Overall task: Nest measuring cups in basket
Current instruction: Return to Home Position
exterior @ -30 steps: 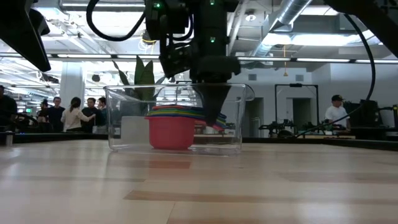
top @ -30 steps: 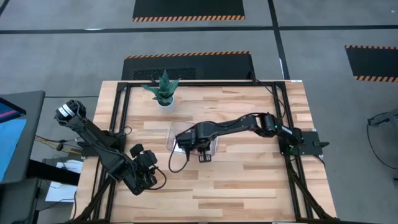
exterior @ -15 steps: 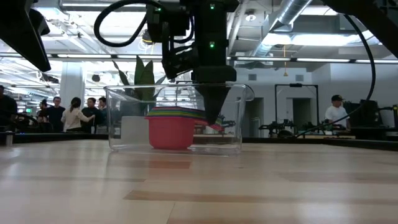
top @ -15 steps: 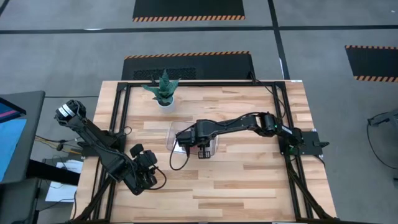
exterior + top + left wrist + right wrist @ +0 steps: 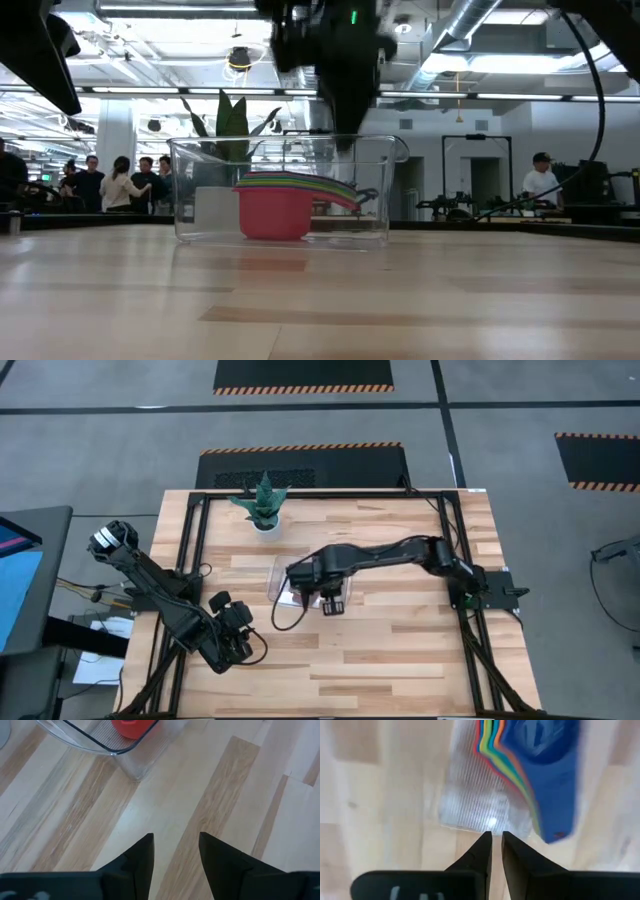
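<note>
Room behind: people (image 5: 120, 182) stand far off beyond the surface, seen in the low view.
Surface (image 5: 400, 650): pale wood planks in a black frame; it carries the basket and the plant.
Right arm (image 5: 385, 557): reaches from its base at the right edge in to the middle, wrist over the basket.
Left arm (image 5: 150, 585): folded at the left edge, well apart from the basket.
Basket (image 5: 385, 190): clear bin, upright at mid-surface, just in front of the plant; largely covered by the right arm from above.
Plant (image 5: 265, 510): green spiky leaves in a white pot, near the far edge.
Cups (image 5: 272, 210): one nested stack inside the basket, on its floor. Red at the bottom, dark blue on top, the others showing as coloured rims between. Handles fan out to one side.
Right gripper (image 5: 496, 835): over the basket's near edge, tips at about rim height, clear of the cups. Jaws nearly together, a thin slit between, holding nothing.
Left gripper (image 5: 175, 840): low over bare wood, pointing toward a basket corner. Jaws partly open, holding nothing.
</note>
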### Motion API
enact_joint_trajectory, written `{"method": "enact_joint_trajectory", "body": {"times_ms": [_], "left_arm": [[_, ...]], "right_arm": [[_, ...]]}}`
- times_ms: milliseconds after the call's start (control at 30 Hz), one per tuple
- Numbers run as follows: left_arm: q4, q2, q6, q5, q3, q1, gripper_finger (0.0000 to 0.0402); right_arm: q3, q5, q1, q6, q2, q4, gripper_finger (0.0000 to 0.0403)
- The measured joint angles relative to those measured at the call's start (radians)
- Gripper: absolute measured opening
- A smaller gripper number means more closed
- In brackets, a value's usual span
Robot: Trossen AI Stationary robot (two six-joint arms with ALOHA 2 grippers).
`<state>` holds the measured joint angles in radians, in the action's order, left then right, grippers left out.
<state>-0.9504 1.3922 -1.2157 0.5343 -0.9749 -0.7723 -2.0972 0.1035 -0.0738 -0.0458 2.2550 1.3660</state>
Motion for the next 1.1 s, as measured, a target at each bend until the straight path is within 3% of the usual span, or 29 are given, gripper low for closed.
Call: {"method": "enact_joint_trajectory", "body": {"times_ms": [267,467,667,900,1100], "left_arm": [[0.000,0.000,-0.003,-0.143,0.000,0.000,0.0143],[0.058,0.000,0.044,-0.078,0.000,0.009,0.0143],[0.189,0.000,0.394,-0.035,0.000,0.143,0.0143],[0.188,0.000,0.704,-0.169,0.000,0.448,0.0143],[0.298,0.000,0.884,-0.217,0.000,0.529,0.0143]], "right_arm": [[-0.026,0.026,-0.016,0.159,-0.158,0.037,0.0066],[-0.026,-0.001,-0.033,0.196,-0.225,0.070,0.0066],[-0.026,0.059,-0.096,0.283,-0.328,0.189,0.0066],[-0.026,0.267,-0.176,0.437,-0.430,0.198,0.0066],[-0.026,0.313,-0.208,0.501,-0.458,0.206,0.0066]]}}
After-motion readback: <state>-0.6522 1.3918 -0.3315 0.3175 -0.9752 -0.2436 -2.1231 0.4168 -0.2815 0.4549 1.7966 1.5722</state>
